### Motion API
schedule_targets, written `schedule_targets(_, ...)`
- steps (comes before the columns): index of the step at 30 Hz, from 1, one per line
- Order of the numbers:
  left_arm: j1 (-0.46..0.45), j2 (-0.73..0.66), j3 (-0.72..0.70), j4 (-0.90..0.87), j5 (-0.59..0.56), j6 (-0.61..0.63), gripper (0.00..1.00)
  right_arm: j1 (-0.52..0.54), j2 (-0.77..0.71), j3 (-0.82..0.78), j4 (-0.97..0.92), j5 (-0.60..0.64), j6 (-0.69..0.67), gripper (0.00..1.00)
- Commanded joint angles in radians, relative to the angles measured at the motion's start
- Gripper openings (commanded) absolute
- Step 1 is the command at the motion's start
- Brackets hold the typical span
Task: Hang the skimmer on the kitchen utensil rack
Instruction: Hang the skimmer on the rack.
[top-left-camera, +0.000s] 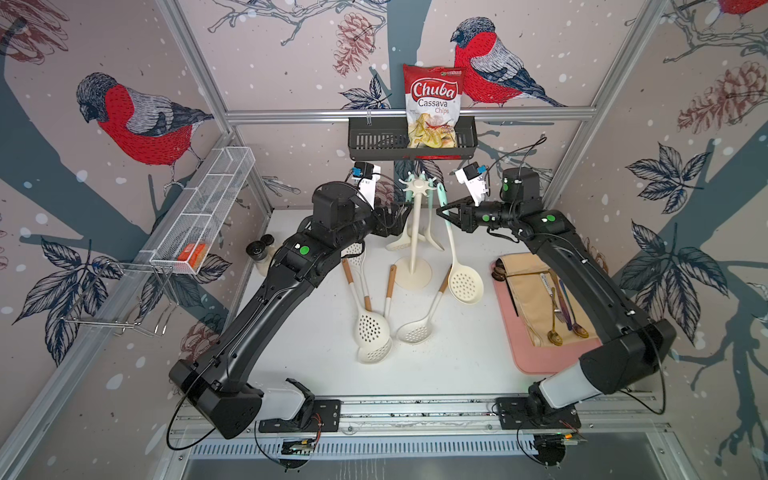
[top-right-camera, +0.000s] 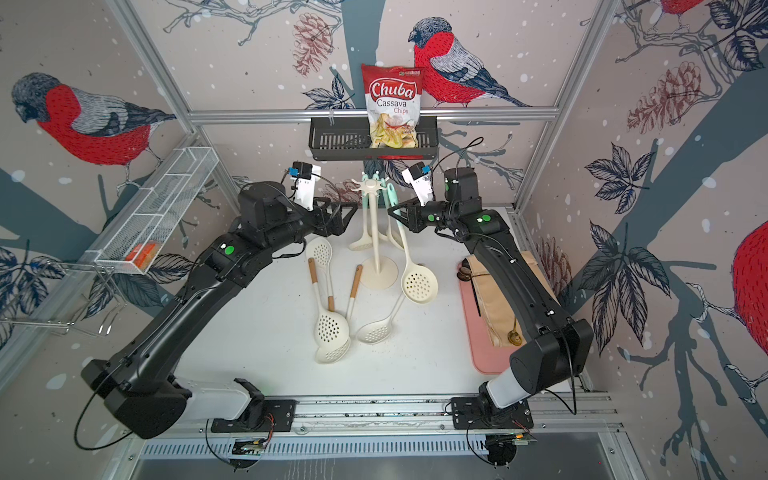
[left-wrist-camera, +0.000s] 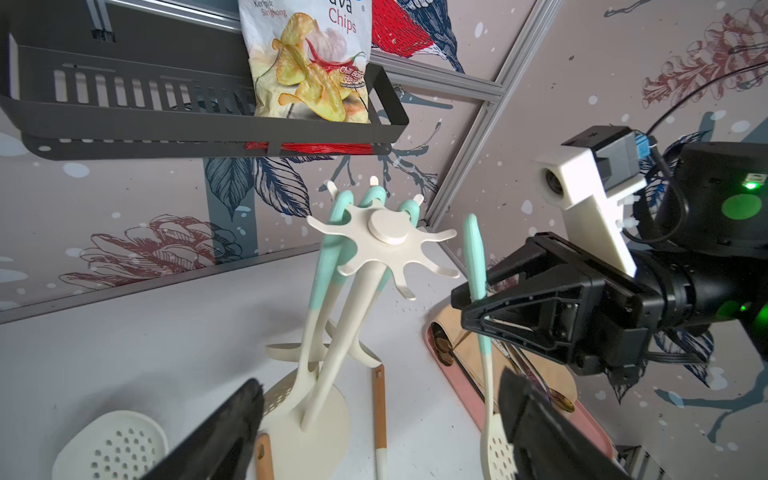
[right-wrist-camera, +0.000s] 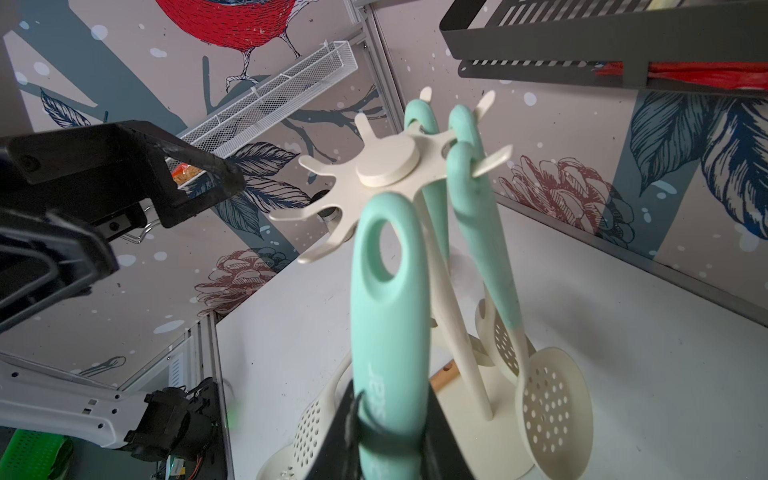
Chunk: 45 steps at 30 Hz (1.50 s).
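because the skimmer (top-left-camera: 451, 249) looks light, stiff and smooth, weighted toward its bowl, the right gripper (top-left-camera: 441, 211), clamped on its mint handle under the hanging hole, seems well placed. the skimmer hangs just beside the star top of the kitchen utensil rack (top-left-camera: 414, 243). the left gripper (top-right-camera: 350, 216) gapes empty nearby.

The right tool (right-wrist-camera: 388, 434) grips the skimmer (right-wrist-camera: 386, 316); rack (right-wrist-camera: 388, 166) holds 3 utensils (right-wrist-camera: 490, 257).

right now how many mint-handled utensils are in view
4. Three hang from the kitchen utensil rack's hooks, mint handles side by side. The fourth, the skimmer, is held in the right claw beside the rack. None seems hidden.
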Motion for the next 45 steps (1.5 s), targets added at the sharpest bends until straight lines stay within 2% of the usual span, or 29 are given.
schedule_targets(1,-0.002,0.021,0.033,-0.025,-0.032,0.029,0.90,0.002,0.012,0.010,-0.015,-0.026,-0.020,0.00)
schedule_targets(14,-0.002,0.033,0.035,-0.021,-0.001,0.030,0.87,0.007,0.094,0.076,-0.055,-0.100,-0.030,0.00)
schedule_targets(24,-0.002,0.012,-0.007,0.018,0.039,-0.001,0.82,0.026,0.098,0.067,-0.074,-0.168,-0.050,0.00)
schedule_targets(32,-0.001,0.015,-0.015,0.040,0.037,-0.027,0.74,0.058,0.025,-0.024,0.010,-0.167,-0.014,0.00)
schedule_targets(36,0.003,0.034,0.003,0.038,0.035,-0.030,0.64,0.058,-0.017,-0.078,0.057,-0.154,0.017,0.00)
schedule_targets(45,0.003,0.020,-0.011,0.078,0.094,-0.041,0.64,0.043,0.009,-0.075,0.034,-0.202,0.012,0.00)
